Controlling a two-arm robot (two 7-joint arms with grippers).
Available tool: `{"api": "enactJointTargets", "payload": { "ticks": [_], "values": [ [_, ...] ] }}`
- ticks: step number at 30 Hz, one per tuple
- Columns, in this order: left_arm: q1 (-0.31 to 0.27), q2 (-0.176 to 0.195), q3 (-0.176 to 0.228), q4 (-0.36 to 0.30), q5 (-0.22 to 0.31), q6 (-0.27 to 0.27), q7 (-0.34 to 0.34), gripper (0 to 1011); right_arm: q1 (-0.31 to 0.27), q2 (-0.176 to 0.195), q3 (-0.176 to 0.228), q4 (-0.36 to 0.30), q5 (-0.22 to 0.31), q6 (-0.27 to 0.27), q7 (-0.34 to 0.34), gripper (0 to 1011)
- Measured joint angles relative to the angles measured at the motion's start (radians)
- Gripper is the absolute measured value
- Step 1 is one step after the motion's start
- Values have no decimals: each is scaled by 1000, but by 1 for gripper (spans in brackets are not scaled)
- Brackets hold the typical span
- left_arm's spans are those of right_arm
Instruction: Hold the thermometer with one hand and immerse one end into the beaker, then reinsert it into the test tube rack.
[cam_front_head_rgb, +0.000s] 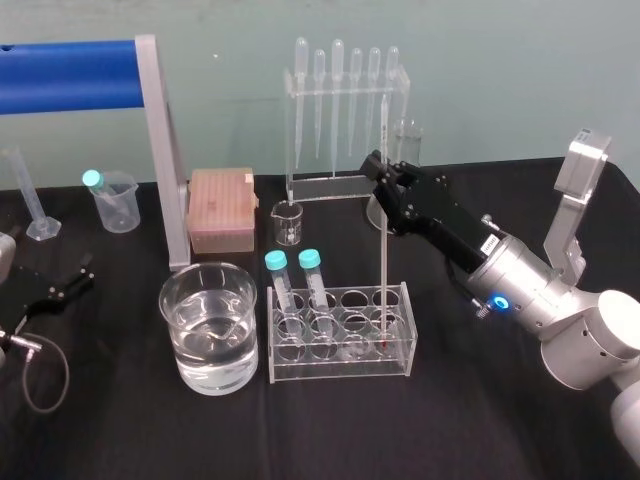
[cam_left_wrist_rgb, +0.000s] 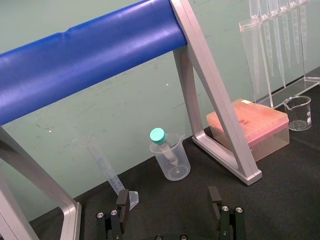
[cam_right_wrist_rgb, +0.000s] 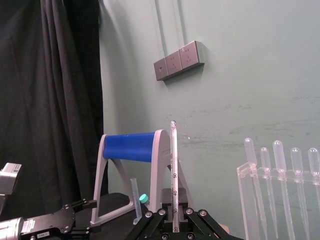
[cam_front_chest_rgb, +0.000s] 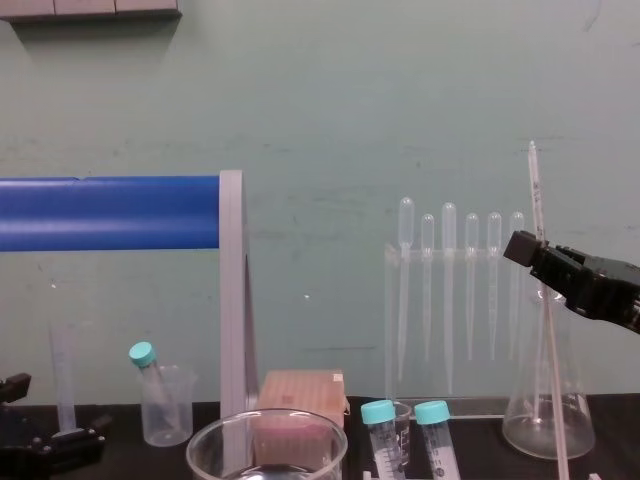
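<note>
Thin glass thermometer (cam_front_head_rgb: 385, 280) stands w/ low end in test tube rack (cam_front_head_rgb: 340, 372), near beaker (cam_front_head_rgb: 208, 335); right tool (cam_front_head_rgb: 384, 182) clamped on its upper stem. Likely light, stiff, slippery, v. fragile: grip gently, lift straight. Parked left tool (cam_left_wrist_rgb: 168, 197), far left, jaws apart

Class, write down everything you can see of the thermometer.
The thermometer is a long, thin, whitish glass rod with dark scale marks and a red tip. It stands nearly upright, lower end in the right end of the test tube rack. The right gripper is shut on it partway up; the left gripper rests open, far off.
</note>
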Motion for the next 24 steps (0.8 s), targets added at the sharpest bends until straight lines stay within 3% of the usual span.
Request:
{"api": "enactJointTargets", "payload": {
  "ticks": [11,24],
  "values": [
    [0,0,0,0,0,0,0,1008,1,0,-1,1,-1,-1,3,84],
    [0,0,0,0,0,0,0,1008,1,0,0,1,-1,-2,4,488]
  ]
}}
